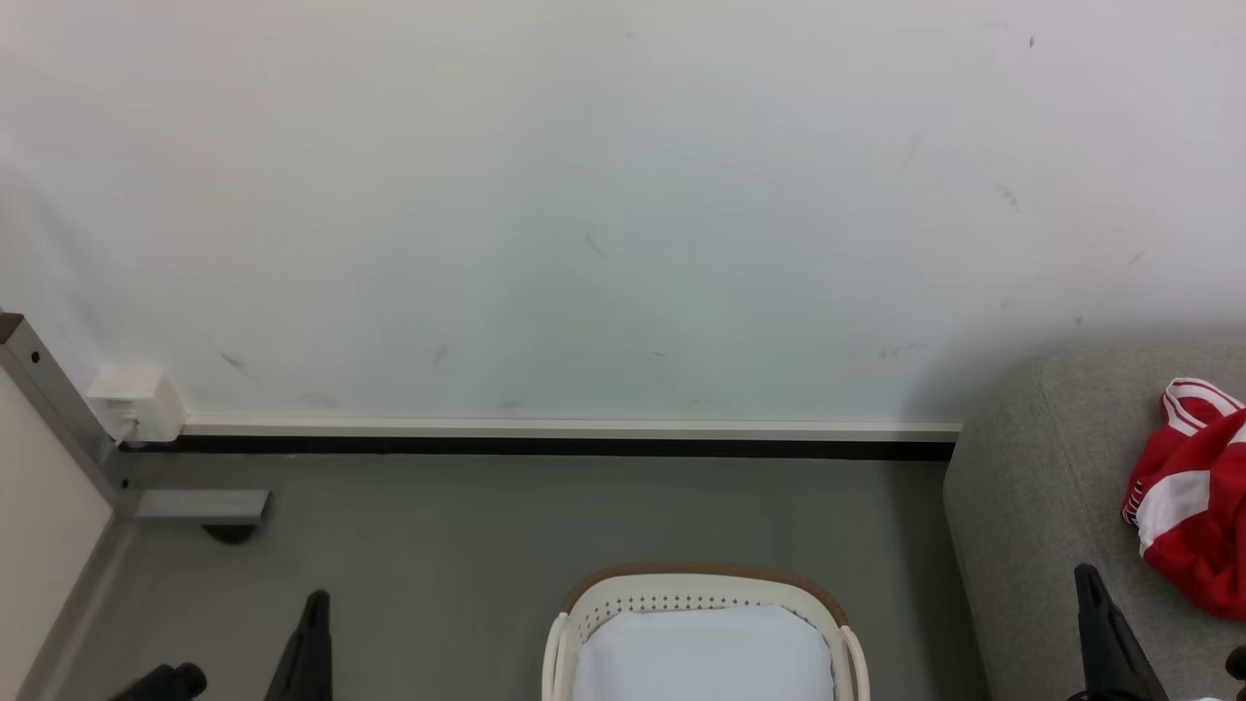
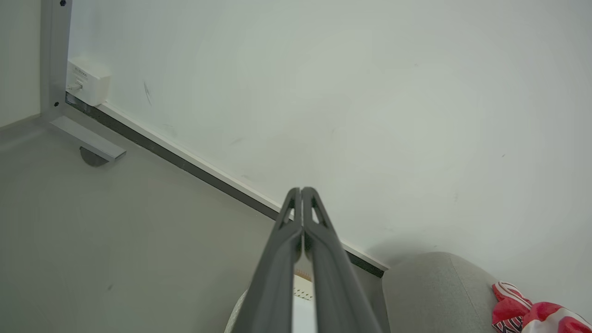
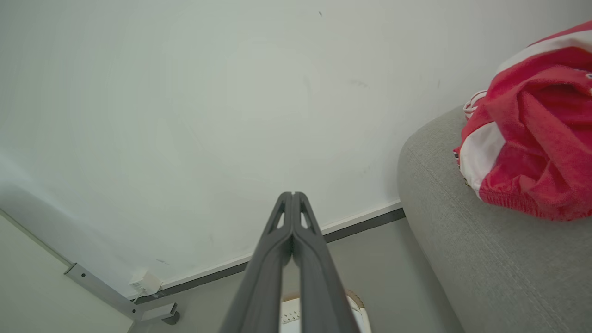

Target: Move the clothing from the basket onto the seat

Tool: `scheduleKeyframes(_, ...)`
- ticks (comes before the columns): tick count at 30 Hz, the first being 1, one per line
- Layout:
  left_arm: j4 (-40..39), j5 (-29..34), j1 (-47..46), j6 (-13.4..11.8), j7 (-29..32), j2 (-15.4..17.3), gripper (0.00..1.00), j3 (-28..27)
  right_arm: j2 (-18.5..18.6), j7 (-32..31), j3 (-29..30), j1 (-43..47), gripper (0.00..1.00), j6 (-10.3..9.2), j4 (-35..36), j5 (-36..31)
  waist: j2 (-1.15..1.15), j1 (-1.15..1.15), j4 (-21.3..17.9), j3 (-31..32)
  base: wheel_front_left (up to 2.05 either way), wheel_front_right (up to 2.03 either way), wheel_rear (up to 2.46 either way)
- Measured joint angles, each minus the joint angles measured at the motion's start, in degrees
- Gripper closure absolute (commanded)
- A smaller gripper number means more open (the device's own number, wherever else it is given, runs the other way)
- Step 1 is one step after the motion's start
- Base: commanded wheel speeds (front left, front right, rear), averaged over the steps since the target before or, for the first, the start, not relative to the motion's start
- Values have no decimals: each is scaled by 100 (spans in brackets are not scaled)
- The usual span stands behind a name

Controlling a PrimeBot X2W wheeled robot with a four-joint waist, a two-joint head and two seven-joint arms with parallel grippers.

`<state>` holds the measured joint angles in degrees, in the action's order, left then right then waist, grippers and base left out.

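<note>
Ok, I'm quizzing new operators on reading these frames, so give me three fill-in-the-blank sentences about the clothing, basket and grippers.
1. The red and white clothing lies on the grey ____.
2. The laundry basket stands on the ____.
3. The left gripper and the right gripper are both ____.
Missing words: sofa; floor; shut.

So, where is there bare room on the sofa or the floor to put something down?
Free: the grey strip of the sofa between its rounded left edge and the red clothing; also the floor from the basket up to the skirting. Crowded: the sofa's right side, under the clothing.
</note>
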<state>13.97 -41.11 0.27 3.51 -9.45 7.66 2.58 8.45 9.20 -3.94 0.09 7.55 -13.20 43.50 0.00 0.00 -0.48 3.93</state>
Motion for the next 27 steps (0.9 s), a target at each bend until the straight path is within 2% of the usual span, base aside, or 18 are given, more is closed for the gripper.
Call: scheduleKeyframes(27,-3,-1802,-229,109,547,-174,100,-314,-196,-567,374,-235,100,0,-45,1729,0,0,13,-100,0,0,0)
